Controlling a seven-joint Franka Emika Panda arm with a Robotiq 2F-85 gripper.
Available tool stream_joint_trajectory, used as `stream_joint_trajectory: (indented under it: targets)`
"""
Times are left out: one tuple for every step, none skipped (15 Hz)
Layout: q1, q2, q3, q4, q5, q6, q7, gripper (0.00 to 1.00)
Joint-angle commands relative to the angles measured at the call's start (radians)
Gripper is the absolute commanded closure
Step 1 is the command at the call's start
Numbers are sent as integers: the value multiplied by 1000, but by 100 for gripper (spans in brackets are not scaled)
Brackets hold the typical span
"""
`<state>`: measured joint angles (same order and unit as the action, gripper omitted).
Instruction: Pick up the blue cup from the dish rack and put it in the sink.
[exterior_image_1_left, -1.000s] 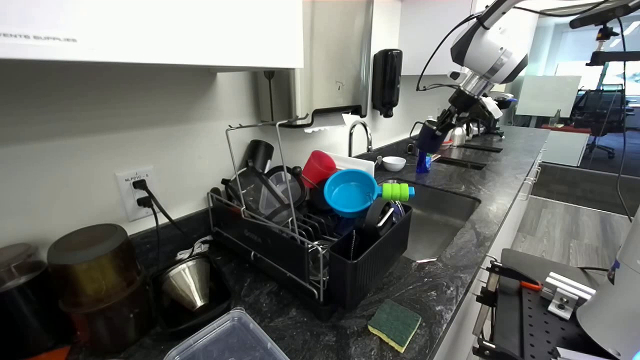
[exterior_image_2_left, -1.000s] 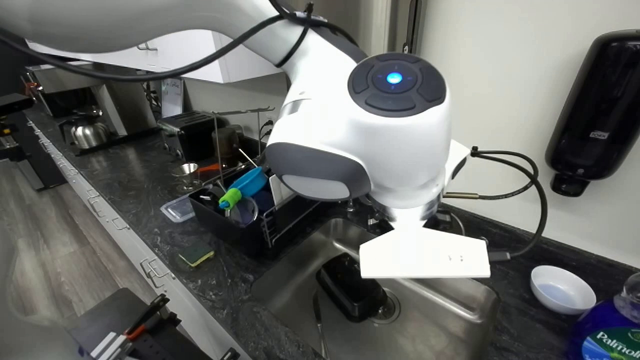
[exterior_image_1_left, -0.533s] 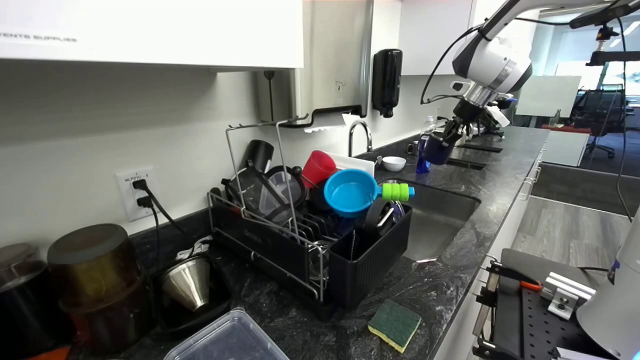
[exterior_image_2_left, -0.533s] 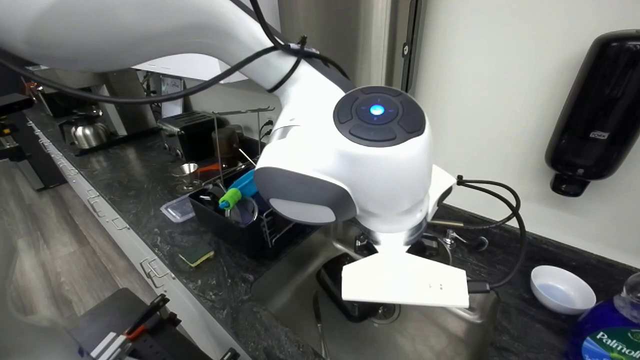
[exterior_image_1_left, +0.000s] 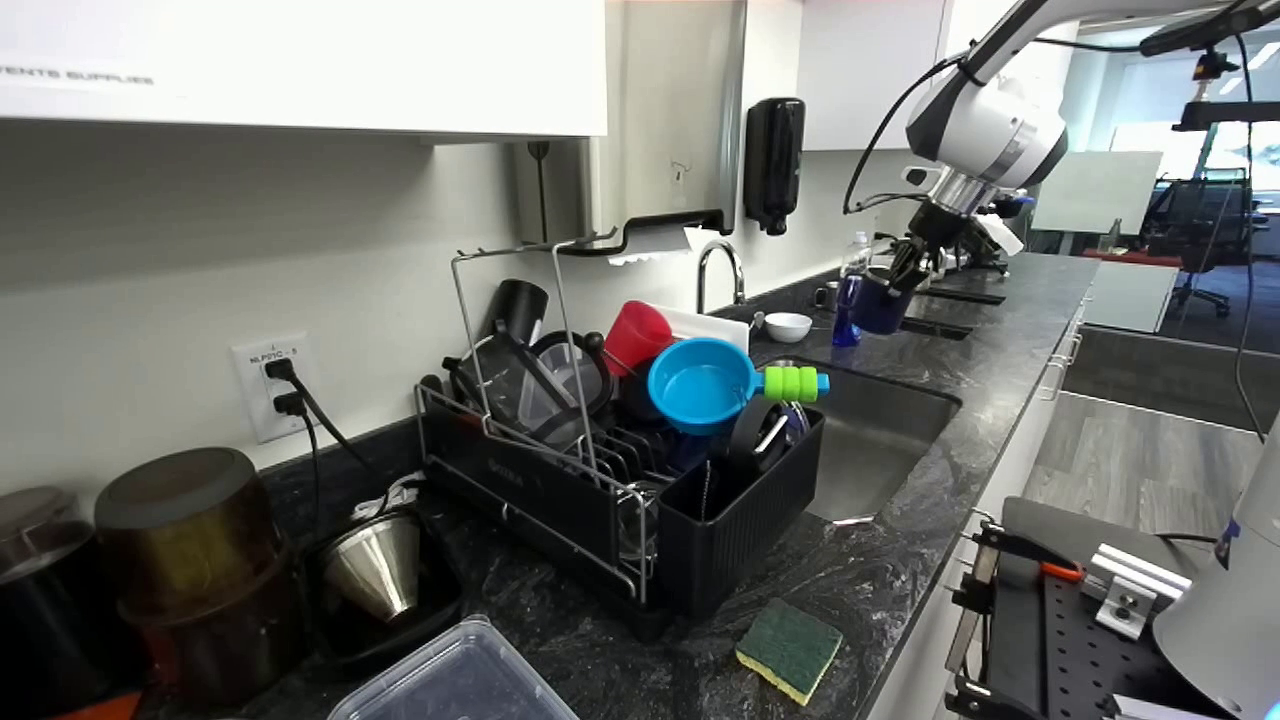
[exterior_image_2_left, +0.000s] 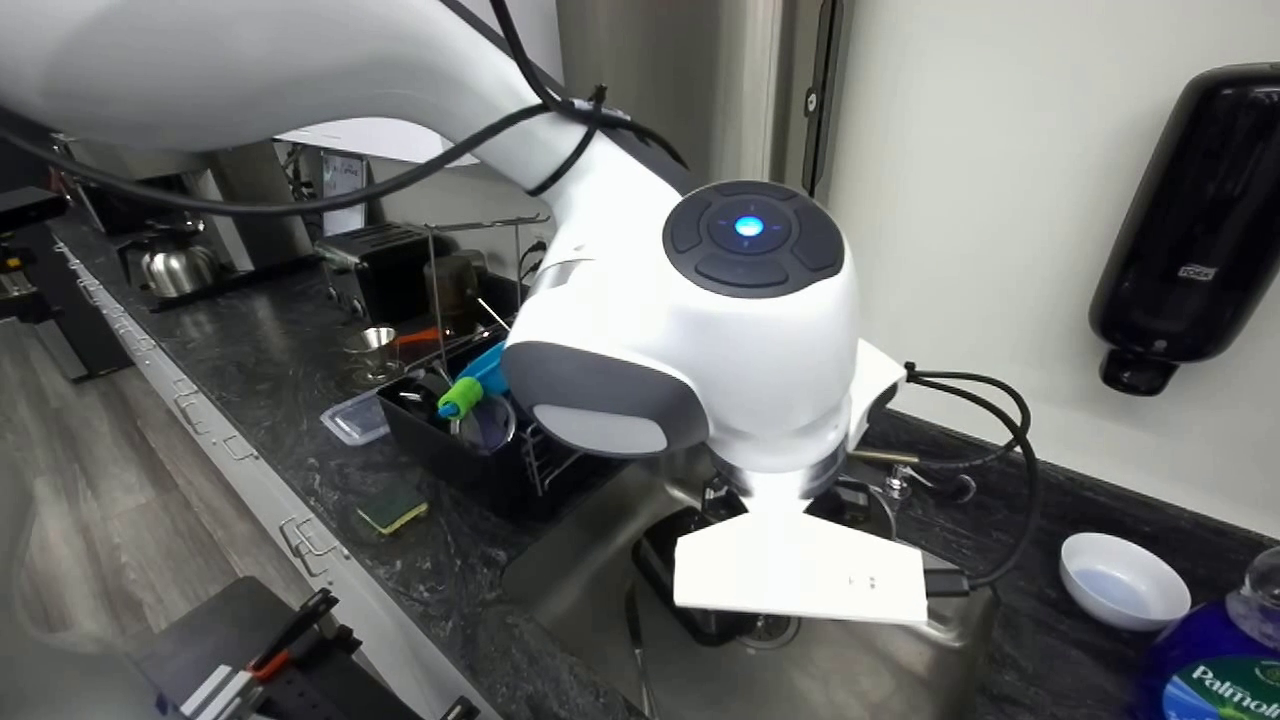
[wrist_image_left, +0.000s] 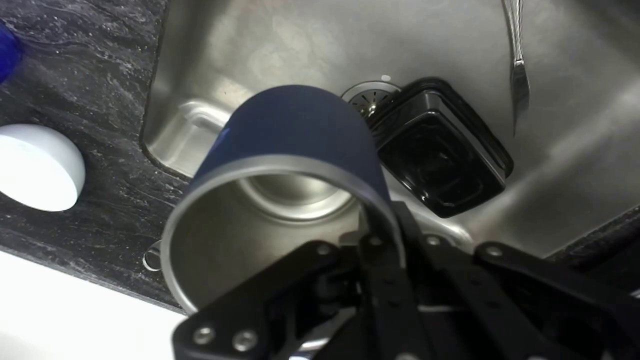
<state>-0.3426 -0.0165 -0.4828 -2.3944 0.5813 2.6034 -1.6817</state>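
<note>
Your gripper (wrist_image_left: 384, 231) has the blue cup (wrist_image_left: 300, 125): the jaws are clamped on its wall at the rim, one finger inside and the other against the outside. The cup is out of the dish rack (exterior_image_1_left: 545, 500) and up in the air above the sink (wrist_image_left: 300, 45). In the wrist view its mouth faces you, so you look down a metal-coloured interior to a round bottom. In an exterior view you see it hang at a slight tilt below the gripper, overlapping the soap bottle (exterior_image_1_left: 845, 325); in an exterior view the arm (exterior_image_2_left: 640, 300) hides it from you.

On the sink's floor you have a black dish (wrist_image_left: 442, 160), which covers part of the drain (wrist_image_left: 367, 95) in the wrist view, and a metal utensil (wrist_image_left: 517, 65) lying apart from it. A white bowl (wrist_image_left: 45, 167) stands on the counter (wrist_image_left: 105, 120), near the sink's edge. The curved tap (exterior_image_1_left: 735, 270) rises by the wall. Your rack holds the red cup (exterior_image_1_left: 640, 335) and a light-blue pan (exterior_image_1_left: 700, 385), its green handle sticking out. Near the rack, a sponge (exterior_image_1_left: 785, 655) lies green side up.
</note>
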Motion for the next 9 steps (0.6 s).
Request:
stream_joint_trajectory:
  targets:
    - [0,0,0,0,0,0,0,93]
    - [0,0,0,0,0,0,0,93]
    - [0,0,0,0,0,0,0,93]
    - [0,0,0,0,0,0,0,93]
    - [0,0,0,0,0,0,0,93]
    - [2,15,2,-5,4,19,-10,98]
    - [5,32,4,-12,30,49,-23,98]
    - [7,49,6,-16,54,67,-30,98]
    - [10,74,9,-19,85,94,-35,98]
